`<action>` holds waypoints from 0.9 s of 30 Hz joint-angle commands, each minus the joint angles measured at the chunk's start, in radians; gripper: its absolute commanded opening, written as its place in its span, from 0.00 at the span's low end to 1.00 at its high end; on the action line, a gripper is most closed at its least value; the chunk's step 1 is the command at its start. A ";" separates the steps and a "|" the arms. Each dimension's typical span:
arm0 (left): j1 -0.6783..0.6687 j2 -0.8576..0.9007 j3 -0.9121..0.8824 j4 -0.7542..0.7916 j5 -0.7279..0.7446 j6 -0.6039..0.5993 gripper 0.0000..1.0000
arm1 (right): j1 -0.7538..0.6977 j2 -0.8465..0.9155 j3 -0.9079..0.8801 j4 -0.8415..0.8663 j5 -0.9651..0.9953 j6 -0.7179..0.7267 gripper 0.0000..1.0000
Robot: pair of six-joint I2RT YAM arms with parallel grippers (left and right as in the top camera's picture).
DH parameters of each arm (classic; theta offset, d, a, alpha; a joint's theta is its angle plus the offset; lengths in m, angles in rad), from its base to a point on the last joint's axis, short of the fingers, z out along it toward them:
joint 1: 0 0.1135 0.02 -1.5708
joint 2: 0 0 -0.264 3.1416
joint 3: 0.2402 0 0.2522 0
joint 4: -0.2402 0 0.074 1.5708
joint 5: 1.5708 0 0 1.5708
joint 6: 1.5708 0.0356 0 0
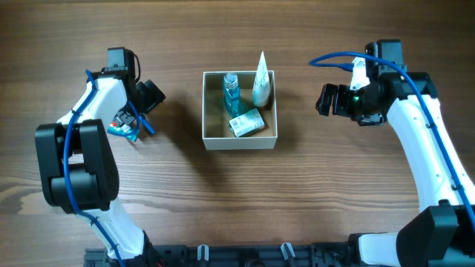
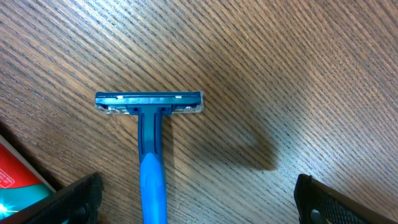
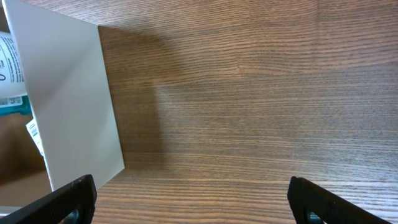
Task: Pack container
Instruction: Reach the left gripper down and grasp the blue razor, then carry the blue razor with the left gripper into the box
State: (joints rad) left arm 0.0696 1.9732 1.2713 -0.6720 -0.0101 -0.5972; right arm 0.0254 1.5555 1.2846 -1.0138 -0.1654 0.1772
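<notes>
While razor (image 2: 149,124) lies out, container (image 1: 239,143) stands at centre

As the left tool (image 2: 199,205) hovers wide apart over the blue razor lying flat on the wooden table (image 2: 298,74), a red-and-teal packet (image 2: 18,180) just beside it, the right tool (image 3: 193,202), likewise apart and holding nothing, hangs beside the container, which holds a green packet (image 1: 246,122), a blue bottle (image 1: 231,93) and, farthest, a white tube (image 1: 260,81) leaning on its far wall

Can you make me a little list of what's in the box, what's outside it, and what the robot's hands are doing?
In the box: teal bottle, white tube, small packet
Outside: blue razor, lying left of the box
Left gripper: open, over the razor
Right gripper: open, empty, right of the box
</notes>
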 commanded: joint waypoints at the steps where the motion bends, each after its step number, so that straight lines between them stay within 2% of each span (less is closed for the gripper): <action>1: 0.005 0.030 0.003 -0.021 0.013 -0.013 0.90 | -0.001 0.007 0.003 -0.002 -0.020 -0.018 1.00; 3: 0.005 0.030 0.003 -0.039 0.013 -0.013 0.81 | -0.001 0.007 0.003 -0.002 -0.020 -0.018 1.00; 6: 0.005 0.030 0.003 -0.061 0.013 -0.013 0.59 | -0.001 0.007 0.003 -0.002 -0.020 -0.018 1.00; 13: 0.005 0.030 0.003 -0.092 0.013 -0.013 0.30 | -0.001 0.007 0.003 -0.002 -0.020 -0.018 1.00; 16: 0.005 0.030 0.003 -0.092 0.013 -0.013 0.24 | -0.001 0.007 0.003 -0.002 -0.020 -0.018 1.00; 27: 0.005 0.030 0.003 -0.088 0.013 -0.013 0.15 | -0.001 0.007 0.003 -0.005 -0.020 -0.018 1.00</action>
State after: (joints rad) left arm 0.0696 1.9800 1.2728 -0.7597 -0.0093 -0.6083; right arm 0.0254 1.5555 1.2846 -1.0145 -0.1688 0.1772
